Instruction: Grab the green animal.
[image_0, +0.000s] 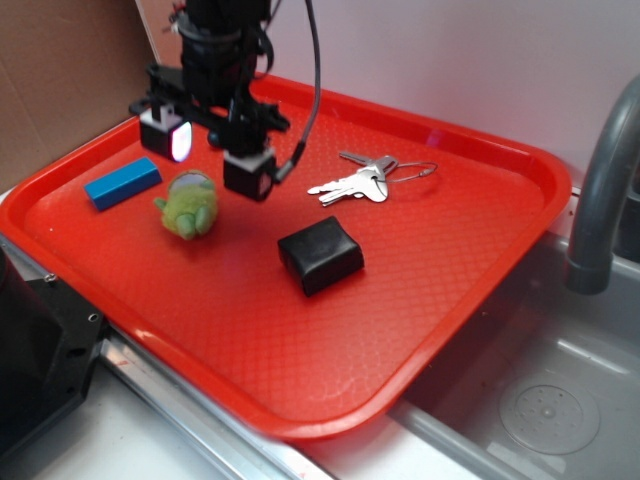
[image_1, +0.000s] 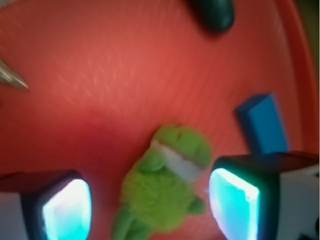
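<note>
A red plastic tray (image_0: 420, 300) with a waffle-textured floor fills most of the exterior view, resting on a pale counter (image_0: 110, 440) beside a grey sink (image_0: 540, 400). At the far left of the tray lies a blue block (image_0: 122, 183), flat and angled. Just right of it and slightly nearer sits the green animal (image_0: 188, 205), a small fuzzy lime-green plush with stubby limbs. Above and just behind the plush hangs the black robot arm with its gripper (image_0: 208, 158), fingers spread apart, one pad (image_0: 166, 134) to the left and far side of the toy and the other to its right; neither pad touches the toy in this view. In the wrist view the gripper (image_1: 150, 205) straddles the green animal (image_1: 167, 185), which lies between the two glowing pale-blue pads (image_1: 67, 210) with a gap on the left side and the right pad very close to it; whether that pad touches the fur cannot be told. The toy shows a paler band across its face. Further right, near the tray's middle, lies a black block (image_0: 320, 255), well apart from the plush. Beyond it, toward the far side, a bunch of silver keys (image_0: 360, 180) on a wire ring lies flat. At the right edge a grey faucet (image_0: 605, 170) curves over the sink.
</note>
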